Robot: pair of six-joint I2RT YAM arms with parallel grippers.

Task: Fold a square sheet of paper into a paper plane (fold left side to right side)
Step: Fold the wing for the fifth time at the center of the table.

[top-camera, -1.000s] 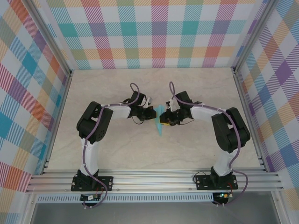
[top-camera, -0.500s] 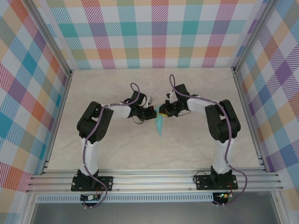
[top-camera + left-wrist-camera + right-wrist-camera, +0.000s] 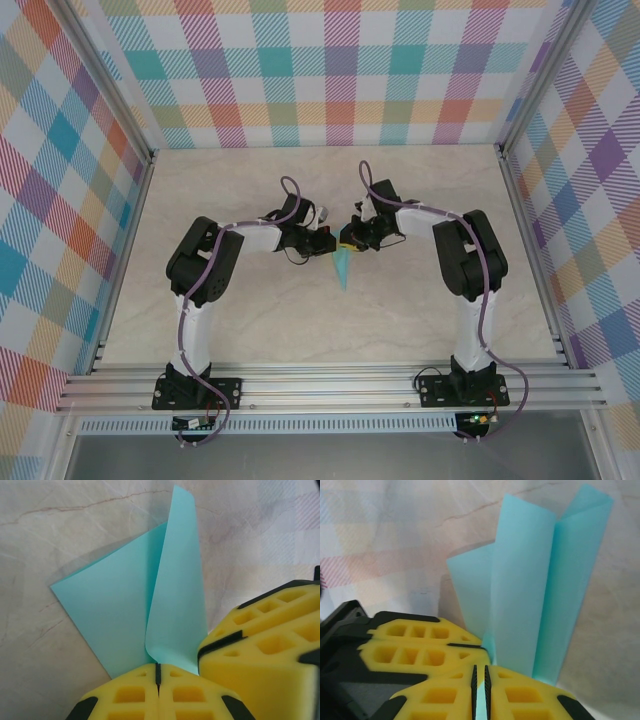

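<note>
One pinch on the paper [image 3: 120, 615] — left fingers [image 3: 127, 696] closed on its flap, right fingers [image 3: 522, 696] slightly open at the crease; best keep edges aligned while pressing.

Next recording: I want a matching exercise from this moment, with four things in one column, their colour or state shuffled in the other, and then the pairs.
Things:
1 paper
2 table
3 walls
4 right end effector

Colour or state:
A pale, marbled
B slightly open
C turquoise, one flap raised
D multicoloured check

Pairs: 1-C, 2-A, 3-D, 4-B
</note>
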